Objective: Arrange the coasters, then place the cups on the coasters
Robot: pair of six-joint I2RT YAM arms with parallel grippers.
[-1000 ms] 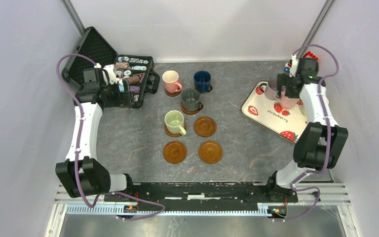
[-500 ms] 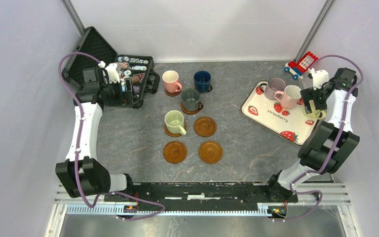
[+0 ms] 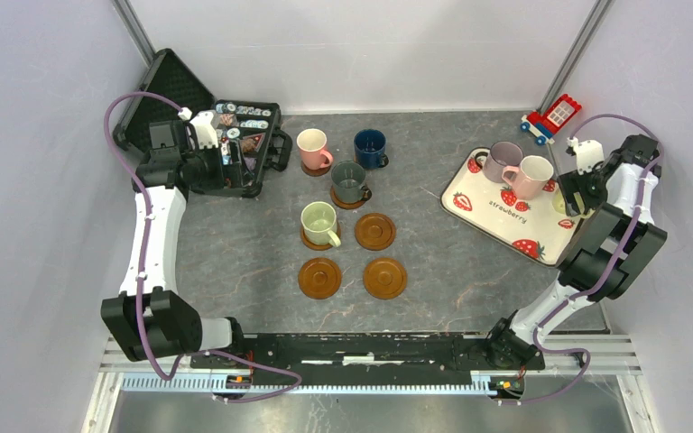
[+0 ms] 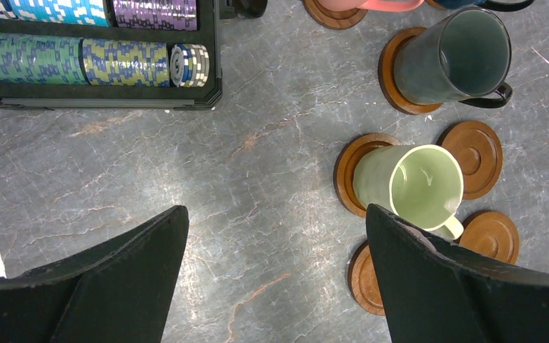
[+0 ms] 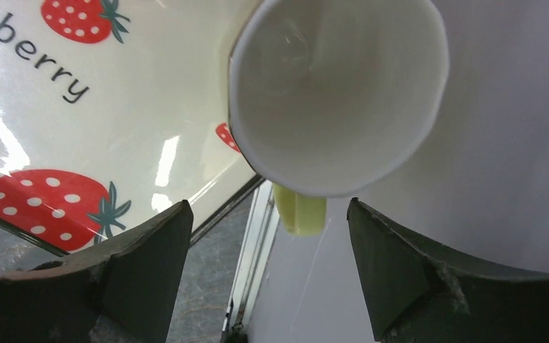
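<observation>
Four cups stand on coasters mid-table: pink, navy, dark grey-green and light green. Three coasters lie bare. A mauve-grey cup and a pale pink cup stand on the strawberry tray. My right gripper hangs open over the cream-yellow cup at the tray's right edge, with the cup's yellow handle between the fingers and untouched. My left gripper is open and empty, left of the light green cup.
An open black case of poker chips sits at the back left under the left wrist. A red toy lies behind the tray. The right wall stands close against the tray's edge and the cream-yellow cup.
The right arm has swung from above the tray's two mugs to the tray's right edge and come down over the cream-yellow cup. The left arm has barely moved.
</observation>
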